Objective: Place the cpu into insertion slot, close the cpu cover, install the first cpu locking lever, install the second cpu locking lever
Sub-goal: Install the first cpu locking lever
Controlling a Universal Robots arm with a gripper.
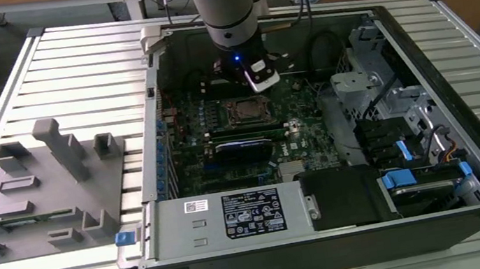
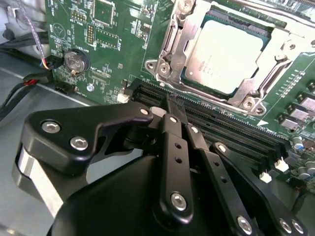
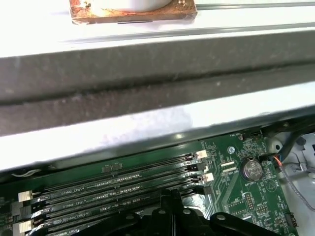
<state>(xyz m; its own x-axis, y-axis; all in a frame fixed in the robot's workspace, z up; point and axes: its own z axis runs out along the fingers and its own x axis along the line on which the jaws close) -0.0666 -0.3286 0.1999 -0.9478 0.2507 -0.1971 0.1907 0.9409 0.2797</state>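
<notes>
While the black gripper (image 2: pixel 173 105) hangs over the green motherboard (image 2: pixel 106 46) beside the long black memory slots (image 2: pixel 231 125), its fingers are pressed together and hold nothing. The square silver-grey cpu (image 2: pixel 227 55) lies seated in the insertion slot, framed by the silvery metal cpu cover (image 2: pixel 170 51), inside the open computer case (image 1: pixel 462 110) on the slatted metal surface (image 1: pixel 81 72).
</notes>
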